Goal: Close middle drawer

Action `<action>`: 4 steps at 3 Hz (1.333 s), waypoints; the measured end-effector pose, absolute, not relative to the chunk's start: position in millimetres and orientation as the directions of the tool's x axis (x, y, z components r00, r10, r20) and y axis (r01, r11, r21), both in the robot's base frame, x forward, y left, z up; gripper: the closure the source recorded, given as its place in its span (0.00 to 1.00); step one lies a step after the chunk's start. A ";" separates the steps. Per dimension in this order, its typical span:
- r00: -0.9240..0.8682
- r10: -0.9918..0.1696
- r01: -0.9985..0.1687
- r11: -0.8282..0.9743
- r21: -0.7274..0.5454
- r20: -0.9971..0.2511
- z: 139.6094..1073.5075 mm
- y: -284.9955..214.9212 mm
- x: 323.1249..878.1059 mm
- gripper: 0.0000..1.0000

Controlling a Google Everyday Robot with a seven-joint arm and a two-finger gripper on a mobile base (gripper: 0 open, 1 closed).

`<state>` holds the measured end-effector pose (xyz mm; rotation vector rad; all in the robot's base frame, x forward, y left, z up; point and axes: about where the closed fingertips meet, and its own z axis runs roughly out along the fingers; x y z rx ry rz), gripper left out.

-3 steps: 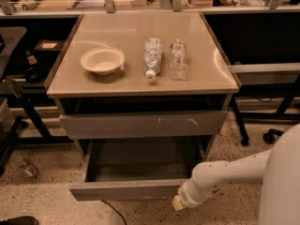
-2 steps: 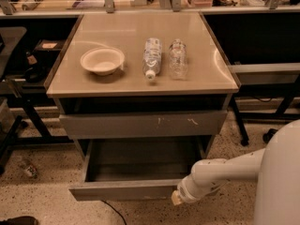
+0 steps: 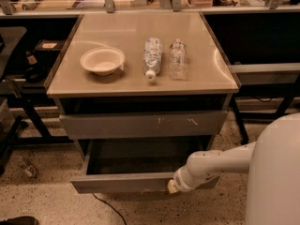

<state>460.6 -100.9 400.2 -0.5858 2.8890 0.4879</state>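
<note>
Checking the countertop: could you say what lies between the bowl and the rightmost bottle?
Camera view: a lying bottle. The end effector is at the open middle drawer.

The claw (image 3: 172,187) touches the front of the pulled-out middle drawer (image 3: 117,183), right of centre

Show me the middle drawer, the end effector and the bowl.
middle drawer (image 3: 117,183): camera view, on its flat front panel.
end effector (image 3: 172,186): camera view, its tip, at the drawer front's right part.
bowl (image 3: 102,60): camera view, its inside.
</note>
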 end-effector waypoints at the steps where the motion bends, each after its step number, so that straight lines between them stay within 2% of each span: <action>1: -0.903 -0.358 -0.417 0.863 0.284 -0.239 404.5 -88.3 481.8 1.00; 2: -0.883 -0.383 -0.453 0.846 0.280 -0.273 409.1 -59.2 514.0 1.00; 3: -0.884 -0.383 -0.452 0.847 0.281 -0.270 407.9 -58.9 513.1 1.00; 4: -0.900 -0.336 -0.410 0.868 0.281 -0.277 402.3 -61.8 524.0 1.00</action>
